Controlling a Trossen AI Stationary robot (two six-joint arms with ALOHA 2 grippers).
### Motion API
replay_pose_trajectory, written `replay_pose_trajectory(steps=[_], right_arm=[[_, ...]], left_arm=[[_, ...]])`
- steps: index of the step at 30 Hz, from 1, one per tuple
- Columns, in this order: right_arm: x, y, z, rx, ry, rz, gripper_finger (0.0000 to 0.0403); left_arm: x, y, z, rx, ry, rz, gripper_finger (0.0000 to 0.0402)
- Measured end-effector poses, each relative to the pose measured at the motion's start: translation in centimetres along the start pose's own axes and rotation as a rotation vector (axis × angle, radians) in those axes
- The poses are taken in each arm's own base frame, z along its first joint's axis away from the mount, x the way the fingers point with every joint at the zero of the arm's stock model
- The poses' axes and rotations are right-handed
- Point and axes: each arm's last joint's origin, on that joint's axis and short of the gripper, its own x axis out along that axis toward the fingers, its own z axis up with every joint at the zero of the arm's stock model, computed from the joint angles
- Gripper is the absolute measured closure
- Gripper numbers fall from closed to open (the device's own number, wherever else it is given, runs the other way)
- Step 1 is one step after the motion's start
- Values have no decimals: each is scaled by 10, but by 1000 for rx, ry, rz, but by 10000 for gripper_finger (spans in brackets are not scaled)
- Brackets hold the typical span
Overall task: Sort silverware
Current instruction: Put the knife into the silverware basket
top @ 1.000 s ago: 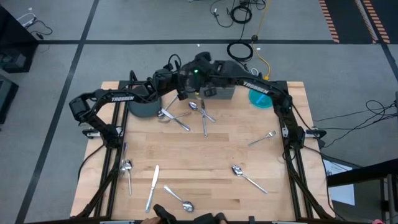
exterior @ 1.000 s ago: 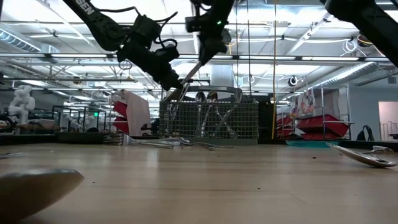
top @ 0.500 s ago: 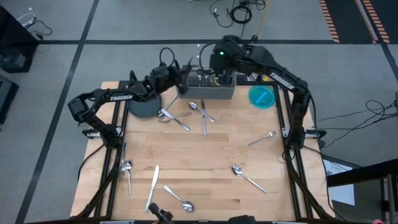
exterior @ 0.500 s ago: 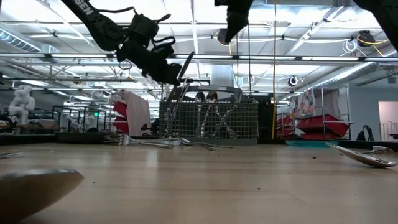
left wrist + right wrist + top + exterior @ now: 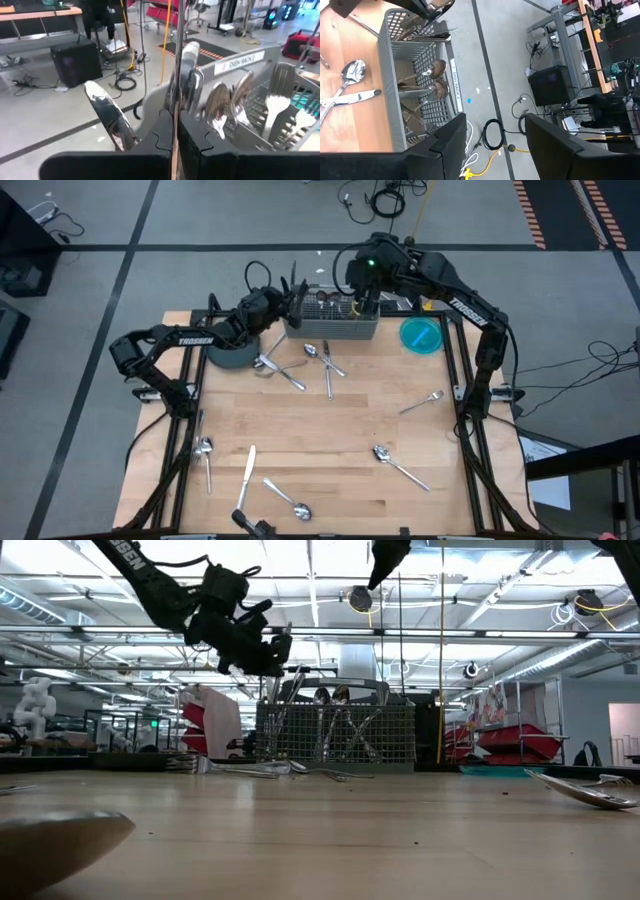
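Observation:
Silverware lies scattered on the wooden table (image 5: 350,430): spoons and a knife (image 5: 312,360) near the caddy, a fork (image 5: 424,401), a spoon (image 5: 396,466), a knife (image 5: 245,478). The grey mesh caddy (image 5: 335,320) at the far edge holds spoons and forks upright (image 5: 235,107). My left gripper (image 5: 288,298) is by the caddy's left end, shut on a slim knife (image 5: 175,60). My right gripper (image 5: 495,145) hangs open and empty high over the caddy (image 5: 415,75). My left gripper pinches the knife between its two fingers (image 5: 192,137); the metal shows edge-on as a thin strip (image 5: 173,107) in the gap. The fingers reach about level from the table's left toward the caddy. The knife is lifted clear of the table; which part is gripped I cannot tell.
A dark round plate (image 5: 228,354) sits under my left arm at the far left. A blue dish (image 5: 421,335) stands right of the caddy. More pieces lie near the front left: a spoon (image 5: 204,450) and a spoon (image 5: 291,502).
My right gripper has drawn away from the knife beside my left gripper, risen and gone toward the table's right and far edge, over the caddy. My left gripper has stayed by the caddy's left end and rolled its wrist, turning the held knife from its slant.

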Motion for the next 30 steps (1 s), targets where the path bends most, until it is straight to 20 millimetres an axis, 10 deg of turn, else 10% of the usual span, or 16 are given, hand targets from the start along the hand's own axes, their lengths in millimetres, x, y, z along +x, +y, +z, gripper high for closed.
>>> replay_pose_trajectory(steps=[19,30], right_arm=[[0,2,-2,-1,10,32,215],[0,4,-1,31,-24,107,215]], left_arm=[[-16,-1,-27,-72,-69,26,387],[-16,-5,-31,-25,-31,-97,300]])
